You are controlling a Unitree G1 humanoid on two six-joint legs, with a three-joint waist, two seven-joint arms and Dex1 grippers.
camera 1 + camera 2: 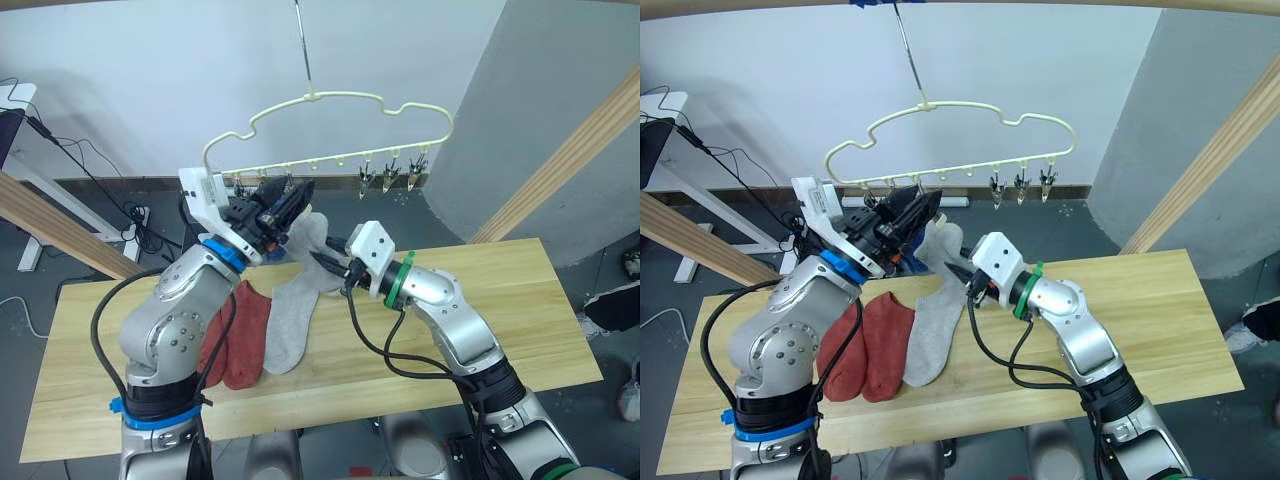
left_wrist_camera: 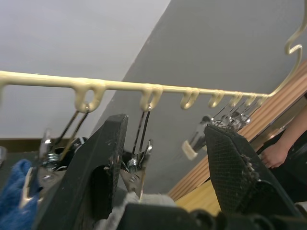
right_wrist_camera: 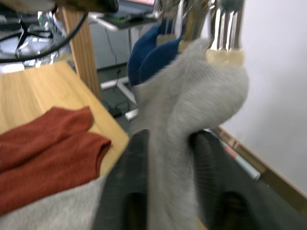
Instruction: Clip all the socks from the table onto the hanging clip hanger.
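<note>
**Grey sock held up at the clips**

Right end effector (image 3: pixel 165 191) opening around a light grey sock (image 3: pixel 201 96), fingers letting go of the cloth. Top edge of that sock touching a metal clip (image 3: pixel 225 28) up on the clip hanger (image 1: pixel 330 105). Two blue socks (image 3: pixel 153 52) hanging just beside it, already clipped.

Left end effector (image 2: pixel 168 167) raised to the hanger's bar, fingers spread apart, with a small clip (image 2: pixel 136 165) sitting between them. Nothing squeezed tight there.

Down on the worktop (image 1: pixel 500 300): two rust-red socks (image 1: pixel 235 335) lying side by side, touching. A second grey sock (image 1: pixel 290 320) right next to them, flat, its top end near the right end effector.

Three bare clips (image 1: pixel 390 175) dangling at the right end of the hanger. Long metal hook (image 1: pixel 303 45) going up from the middle.

A person's hand (image 2: pixel 273 155) far off past the wooden beam. No words or labels clear enough to read anywhere.
</note>
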